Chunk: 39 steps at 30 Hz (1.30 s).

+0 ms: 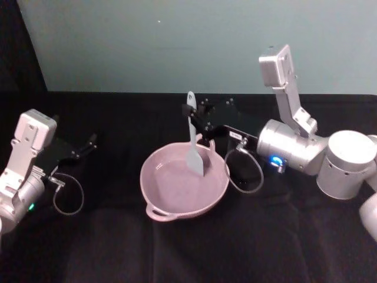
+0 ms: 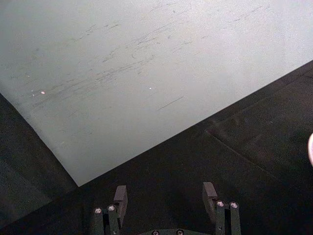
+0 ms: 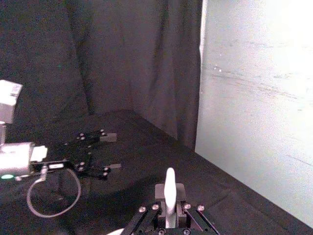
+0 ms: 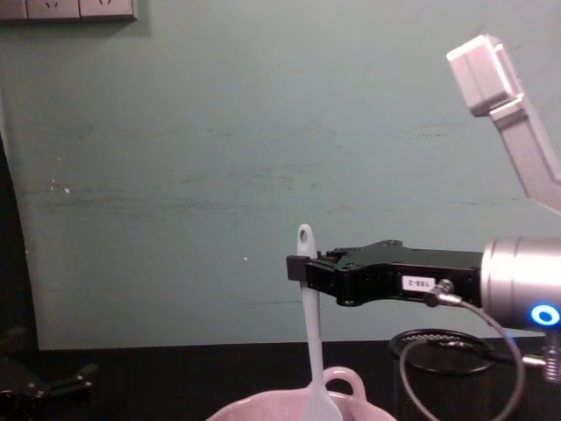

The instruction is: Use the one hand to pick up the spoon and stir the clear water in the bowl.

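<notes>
- We see a small white label on the flat side of the right gripper. It carries dark characters that we cannot read with certainty.
- A black wire-mesh cup stands below that gripper, to the right of the bowl. A grey cable loops from the right arm on the same side, and a blue ring light glows on the arm.
- The pale pink bowl sits mid-way across the black table.
- The spoon stands nearly upright, with the hole of its handle on top. The right gripper's fingers are clamped on the handle just under that hole.
- The blade hangs inside the bowl, toward its far side. We cannot tell whether it touches the water.
- The left gripper sits low at the left, well apart from the bowl. Its fingers are spread, with nothing between them.
</notes>
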### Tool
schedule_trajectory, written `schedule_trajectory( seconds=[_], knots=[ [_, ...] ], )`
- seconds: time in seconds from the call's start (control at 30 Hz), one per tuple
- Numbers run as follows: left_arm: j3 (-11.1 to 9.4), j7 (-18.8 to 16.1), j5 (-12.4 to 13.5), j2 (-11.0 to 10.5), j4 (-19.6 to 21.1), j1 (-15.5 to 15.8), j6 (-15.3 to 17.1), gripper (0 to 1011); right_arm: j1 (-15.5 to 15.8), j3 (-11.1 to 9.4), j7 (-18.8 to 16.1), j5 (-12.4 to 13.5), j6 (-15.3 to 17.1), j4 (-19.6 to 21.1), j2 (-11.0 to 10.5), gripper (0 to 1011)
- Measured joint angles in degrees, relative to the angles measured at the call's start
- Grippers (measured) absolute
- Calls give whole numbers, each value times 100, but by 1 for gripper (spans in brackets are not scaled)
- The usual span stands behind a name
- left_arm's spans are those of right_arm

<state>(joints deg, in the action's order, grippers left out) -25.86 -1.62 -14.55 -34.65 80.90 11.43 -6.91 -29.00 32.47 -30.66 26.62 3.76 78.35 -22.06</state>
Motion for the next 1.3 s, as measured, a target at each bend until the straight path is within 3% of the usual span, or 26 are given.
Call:
schedule_trajectory(
  seconds=[0.27, 0.57, 0.73, 0.9, 1.1, 1.3],
  knots=[
    [0, 0, 0, 0, 0, 0, 0, 1012, 239, -56, -379, 351, 352, 516, -255, 118],
    [0, 0, 0, 0, 0, 0, 0, 1011, 184, 85, -709, 760, 588, 595, -252, 118],
    [0, 0, 0, 0, 0, 0, 0, 1011, 51, 198, -781, 849, 580, 422, -138, 118],
    [0, 0, 0, 0, 0, 0, 0, 1011, -135, 316, -783, 844, 370, 75, 43, 118],
    [0, 0, 0, 0, 0, 0, 0, 1011, -373, 364, -674, 725, 5, -519, 304, 117],
    [0, 0, 0, 0, 0, 0, 0, 1011, -462, 322, -493, 528, -277, -816, 426, 118]
  ],
)
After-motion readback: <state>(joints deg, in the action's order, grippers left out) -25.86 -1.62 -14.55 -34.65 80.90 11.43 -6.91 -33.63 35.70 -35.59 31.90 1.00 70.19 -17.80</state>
